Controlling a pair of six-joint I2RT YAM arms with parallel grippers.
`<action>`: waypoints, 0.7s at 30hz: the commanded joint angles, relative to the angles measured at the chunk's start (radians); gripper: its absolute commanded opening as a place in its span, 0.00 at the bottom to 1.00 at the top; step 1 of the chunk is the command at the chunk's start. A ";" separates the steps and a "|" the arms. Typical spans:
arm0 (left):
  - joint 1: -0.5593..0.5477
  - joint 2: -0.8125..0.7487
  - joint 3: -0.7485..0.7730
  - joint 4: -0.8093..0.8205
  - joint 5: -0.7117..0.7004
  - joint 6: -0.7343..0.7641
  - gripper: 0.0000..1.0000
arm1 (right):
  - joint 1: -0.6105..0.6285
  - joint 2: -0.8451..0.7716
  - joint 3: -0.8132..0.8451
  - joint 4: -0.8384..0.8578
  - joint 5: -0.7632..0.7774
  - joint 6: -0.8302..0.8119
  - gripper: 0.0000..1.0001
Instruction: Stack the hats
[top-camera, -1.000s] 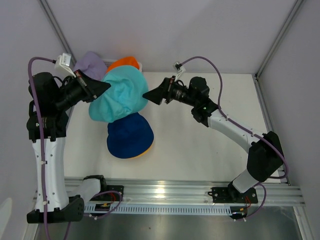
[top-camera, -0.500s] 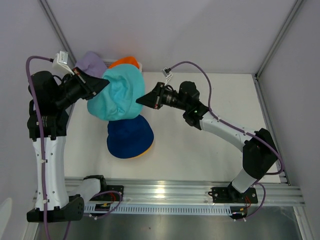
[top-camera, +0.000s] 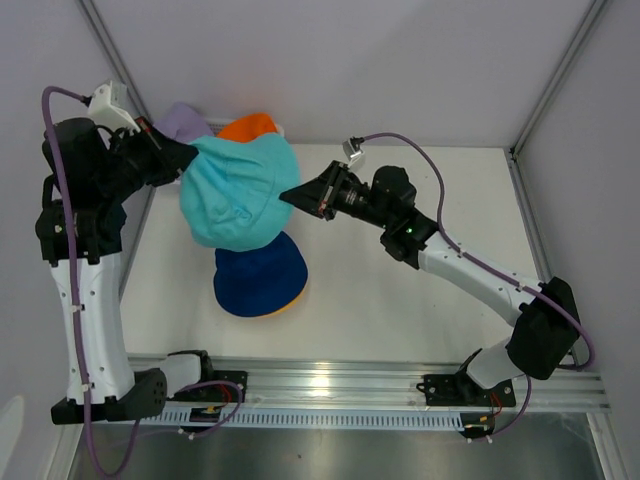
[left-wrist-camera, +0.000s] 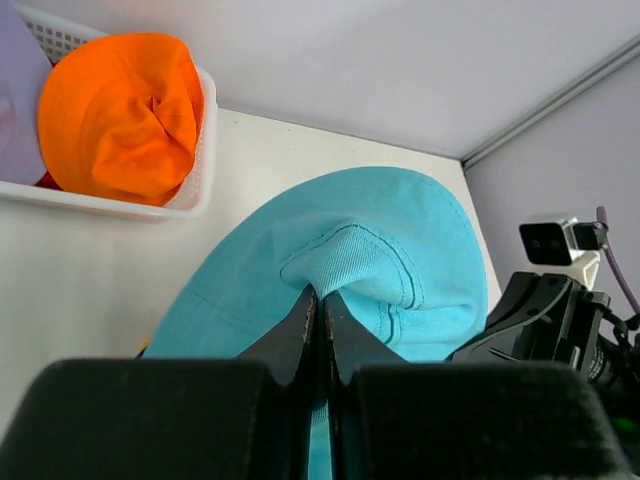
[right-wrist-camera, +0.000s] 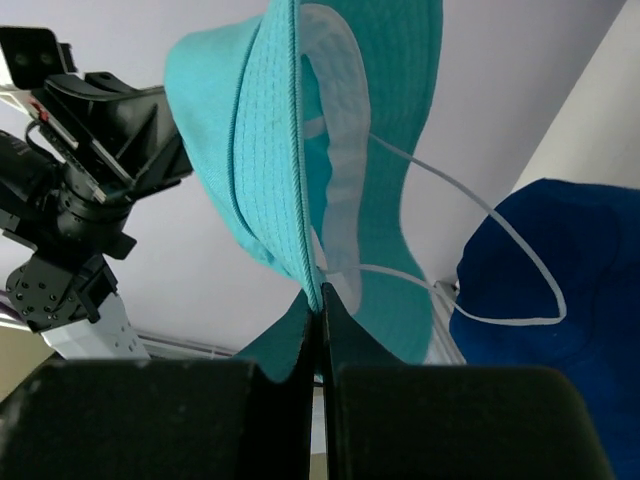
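Observation:
The teal hat (top-camera: 235, 195) hangs in the air between both arms, above the table's left half. My left gripper (top-camera: 190, 156) is shut on a fold of its crown (left-wrist-camera: 380, 260), as the left wrist view shows (left-wrist-camera: 320, 293). My right gripper (top-camera: 291, 197) is shut on the rim of its brim (right-wrist-camera: 270, 150), pinched at the tips (right-wrist-camera: 321, 300). Under it the navy hat (top-camera: 260, 275) lies crown up on the table, with a yellow hat's edge (top-camera: 296, 298) peeping out beneath. The orange hat (top-camera: 248, 127) and the lavender hat (top-camera: 180, 118) sit at the back left.
The orange hat (left-wrist-camera: 120, 110) lies in a white mesh basket (left-wrist-camera: 200, 190) against the back wall. A white chin cord (right-wrist-camera: 500, 240) dangles from the teal hat over the navy hat (right-wrist-camera: 560, 380). Grey walls close in the table on three sides.
The right gripper moved in and shut on the teal hat's brim. The left arm drew back and up to the left, and the hat now hangs between both grippers.

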 joint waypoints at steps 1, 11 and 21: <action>-0.003 0.054 0.165 -0.084 -0.050 0.094 0.06 | 0.019 -0.021 -0.007 0.012 0.041 0.129 0.00; -0.002 -0.014 -0.033 -0.072 -0.066 0.136 0.04 | 0.068 -0.084 -0.054 -0.142 0.113 -0.014 0.00; -0.005 -0.146 -0.343 0.017 -0.065 0.133 0.05 | 0.066 -0.025 -0.099 -0.245 0.138 -0.166 0.00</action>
